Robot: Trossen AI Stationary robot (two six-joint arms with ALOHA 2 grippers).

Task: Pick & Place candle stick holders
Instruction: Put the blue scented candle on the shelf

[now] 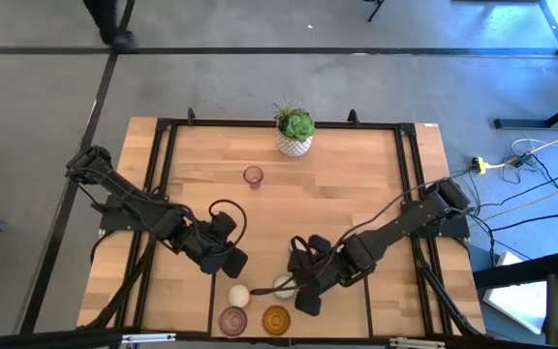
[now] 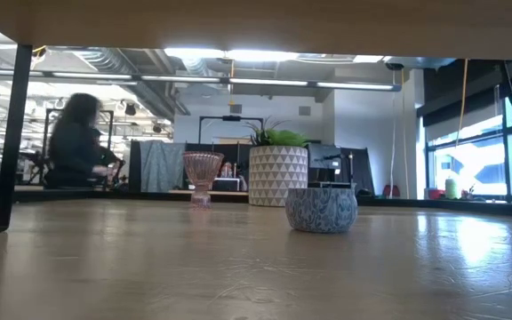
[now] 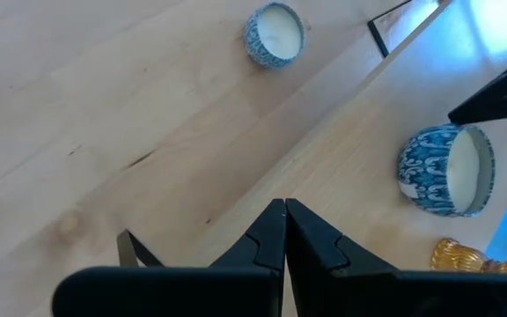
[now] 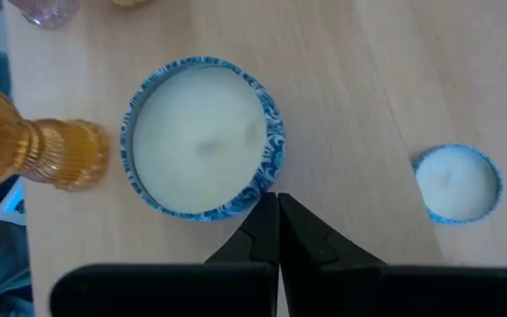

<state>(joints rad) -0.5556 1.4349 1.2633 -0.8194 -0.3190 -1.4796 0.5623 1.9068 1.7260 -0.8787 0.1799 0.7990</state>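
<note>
Right wrist view: right gripper clenched, empty, just beside blue-patterned holder; left gripper clenched, empty.

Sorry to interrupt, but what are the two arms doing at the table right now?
Neither arm holds anything. The right tool is shut, poised by a blue-patterned cream holder near the amber holder. The left tool is shut too, over bare wood. One pink glass holder stands apart near the potted plant.

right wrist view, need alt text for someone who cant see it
The shut right gripper points at the rim of a blue-patterned holder filled with cream-white, on a wooden table. An amber holder lies beside it, and a smaller blue-rimmed holder sits apart.
</note>
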